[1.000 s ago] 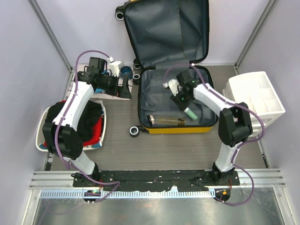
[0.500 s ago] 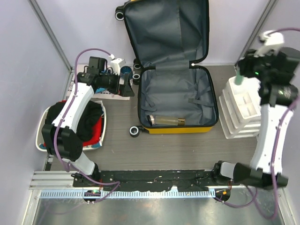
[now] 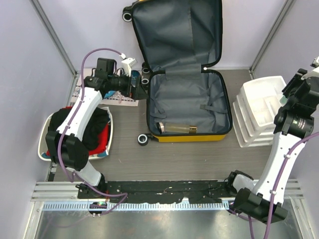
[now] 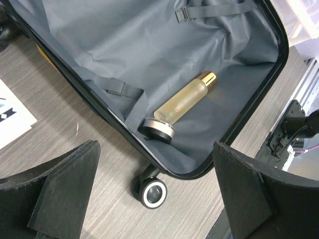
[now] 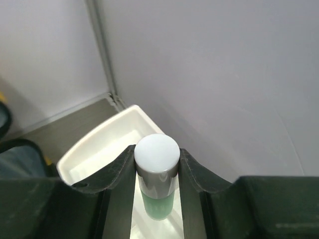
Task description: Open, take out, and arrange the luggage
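Left jaws spread wide, luggage [image 3: 184,104] just beside

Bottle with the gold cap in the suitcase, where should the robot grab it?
Around its frosted middle, from straight above. The bottle lies flat on the lining of the luggage, so a grip across its narrow width fits there, clear of the round tin by its base.

Matt grey cloth lines the luggage [image 4: 149,45]; the bottle [image 4: 182,99] looks frosted, the table [image 4: 104,164] wood-grained.

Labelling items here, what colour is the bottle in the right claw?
Green bottle, white cap; clearest in the right wrist view.
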Controlling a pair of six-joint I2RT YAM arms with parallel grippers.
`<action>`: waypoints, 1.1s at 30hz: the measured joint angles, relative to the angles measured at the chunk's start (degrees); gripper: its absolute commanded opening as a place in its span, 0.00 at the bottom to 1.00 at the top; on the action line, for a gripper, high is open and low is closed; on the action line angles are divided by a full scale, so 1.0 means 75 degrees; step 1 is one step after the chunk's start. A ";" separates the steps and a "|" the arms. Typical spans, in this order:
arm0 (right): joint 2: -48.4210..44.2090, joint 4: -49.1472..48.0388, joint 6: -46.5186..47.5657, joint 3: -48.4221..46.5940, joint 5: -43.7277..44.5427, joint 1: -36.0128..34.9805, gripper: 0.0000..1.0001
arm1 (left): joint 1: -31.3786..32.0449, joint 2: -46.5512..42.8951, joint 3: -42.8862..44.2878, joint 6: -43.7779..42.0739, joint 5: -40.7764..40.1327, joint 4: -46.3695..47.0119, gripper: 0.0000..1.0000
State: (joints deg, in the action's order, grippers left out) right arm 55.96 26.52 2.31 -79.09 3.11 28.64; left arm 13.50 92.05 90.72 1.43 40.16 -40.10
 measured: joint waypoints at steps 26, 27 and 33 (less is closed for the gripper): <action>0.1192 -0.2133 -0.0510 0.1472 0.1309 0.0335 0.31 | 0.0000 0.0443 0.0781 0.0070 0.0134 -0.0163 1.00; 0.1192 -0.2130 -0.0510 0.1527 0.1244 0.0338 0.38 | 0.0000 0.0478 0.0819 0.0044 0.0131 -0.0181 1.00; 0.1189 -0.2180 -0.0522 0.1673 0.0845 0.0341 0.65 | 0.0000 0.0583 0.0941 -0.0055 0.0055 -0.0335 0.99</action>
State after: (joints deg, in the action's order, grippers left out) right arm 64.88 10.17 -1.61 -66.54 9.45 31.20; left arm 13.50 96.42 97.78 1.02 40.58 -42.61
